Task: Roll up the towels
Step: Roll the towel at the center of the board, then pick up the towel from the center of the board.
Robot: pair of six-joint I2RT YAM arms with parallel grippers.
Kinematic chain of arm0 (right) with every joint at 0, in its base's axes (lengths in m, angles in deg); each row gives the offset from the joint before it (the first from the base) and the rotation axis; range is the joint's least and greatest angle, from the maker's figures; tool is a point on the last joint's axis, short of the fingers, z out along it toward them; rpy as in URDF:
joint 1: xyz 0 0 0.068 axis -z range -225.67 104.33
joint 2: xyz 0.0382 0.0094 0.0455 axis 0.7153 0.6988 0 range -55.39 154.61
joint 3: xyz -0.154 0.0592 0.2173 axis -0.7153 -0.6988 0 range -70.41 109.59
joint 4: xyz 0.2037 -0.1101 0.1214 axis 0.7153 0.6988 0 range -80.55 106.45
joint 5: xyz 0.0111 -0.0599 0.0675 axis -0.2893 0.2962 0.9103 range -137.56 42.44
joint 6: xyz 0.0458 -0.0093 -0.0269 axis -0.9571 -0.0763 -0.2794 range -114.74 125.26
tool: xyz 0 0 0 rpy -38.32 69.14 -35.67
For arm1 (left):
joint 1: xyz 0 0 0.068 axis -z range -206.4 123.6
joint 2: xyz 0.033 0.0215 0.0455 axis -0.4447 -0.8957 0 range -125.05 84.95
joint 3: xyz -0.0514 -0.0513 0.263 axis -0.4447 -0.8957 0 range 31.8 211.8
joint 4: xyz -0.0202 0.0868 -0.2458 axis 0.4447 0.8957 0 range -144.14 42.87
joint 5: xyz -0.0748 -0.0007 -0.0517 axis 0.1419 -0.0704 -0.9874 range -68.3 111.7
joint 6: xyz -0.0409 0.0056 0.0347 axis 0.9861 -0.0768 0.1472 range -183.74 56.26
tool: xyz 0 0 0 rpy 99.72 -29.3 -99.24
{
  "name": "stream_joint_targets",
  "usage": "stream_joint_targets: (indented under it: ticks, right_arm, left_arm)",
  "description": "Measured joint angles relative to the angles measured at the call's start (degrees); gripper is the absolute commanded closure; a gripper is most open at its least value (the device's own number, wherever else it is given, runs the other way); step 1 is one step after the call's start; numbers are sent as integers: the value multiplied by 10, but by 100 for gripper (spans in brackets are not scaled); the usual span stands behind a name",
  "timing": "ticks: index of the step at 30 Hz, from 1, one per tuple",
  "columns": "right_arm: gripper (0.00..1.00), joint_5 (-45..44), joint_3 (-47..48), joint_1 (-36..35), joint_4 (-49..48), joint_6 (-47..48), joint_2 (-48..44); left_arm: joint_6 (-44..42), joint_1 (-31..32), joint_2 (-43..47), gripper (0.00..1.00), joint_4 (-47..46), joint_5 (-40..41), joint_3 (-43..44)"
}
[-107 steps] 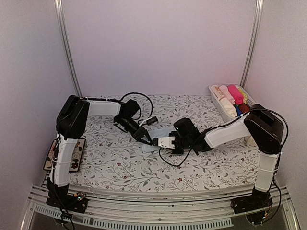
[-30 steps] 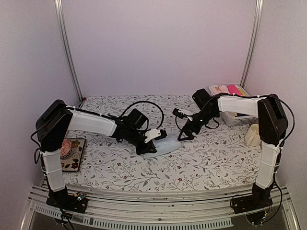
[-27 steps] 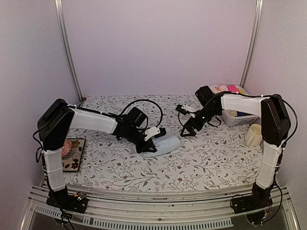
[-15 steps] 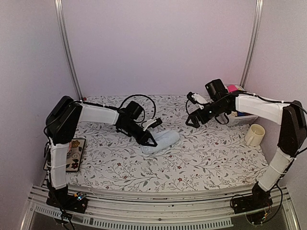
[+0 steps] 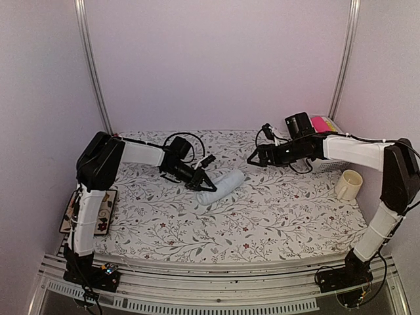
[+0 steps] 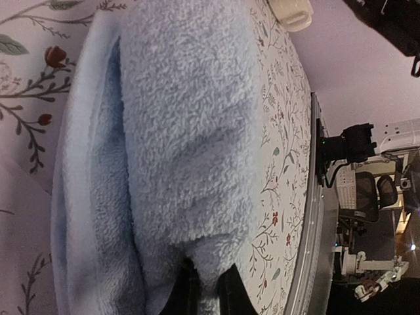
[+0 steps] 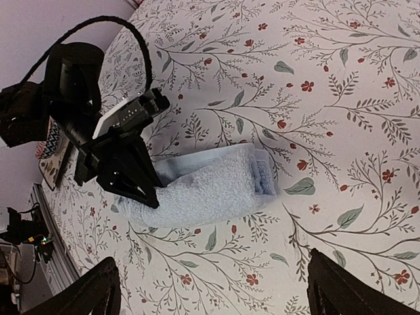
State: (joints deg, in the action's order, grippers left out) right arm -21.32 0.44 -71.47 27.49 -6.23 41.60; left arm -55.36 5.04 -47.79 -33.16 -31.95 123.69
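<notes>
A light blue towel (image 5: 221,186) lies rolled into a short diagonal log on the flowered cloth, mid-table. My left gripper (image 5: 201,179) is at the roll's left end, shut on a fold of the towel (image 6: 190,164). Its dark fingertips (image 6: 231,294) pinch the terry between them. My right gripper (image 5: 254,158) hangs open above the table, up and to the right of the roll and apart from it. In the right wrist view the towel (image 7: 213,187) lies between the wide-spread fingers (image 7: 92,292), with the left gripper (image 7: 128,174) on its left end.
A cream cup (image 5: 348,184) stands near the right edge. A hot-pink cloth (image 5: 321,123) shows behind the right arm at the back right. A patterned mat (image 5: 100,211) lies by the left arm's base. Cables loop over the left wrist.
The left gripper has stayed at the left end of the towel, which now lies as a slimmer diagonal roll. The right arm has swung away toward the back right.
</notes>
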Motion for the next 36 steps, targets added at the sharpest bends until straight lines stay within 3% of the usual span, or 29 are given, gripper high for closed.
stream_joint_targets:
  ticks: [8, 16, 28, 36]
  right_arm:
    - [3, 43, -50, -3, -77, -135, 40]
    - [10, 57, -50, -18, -133, -237, 107]
    - [15, 109, -37, -19, -227, -359, 200]
    - [18, 144, 10, -19, -249, -381, 253]
  left_arm:
    - [172, -25, -30, 100, -129, -55, -11]
    - [316, -26, -33, 100, -265, -37, -44]
    - [584, -21, -39, 100, -571, -18, -158]
    - [626, -14, -41, 100, -581, 8, -161]
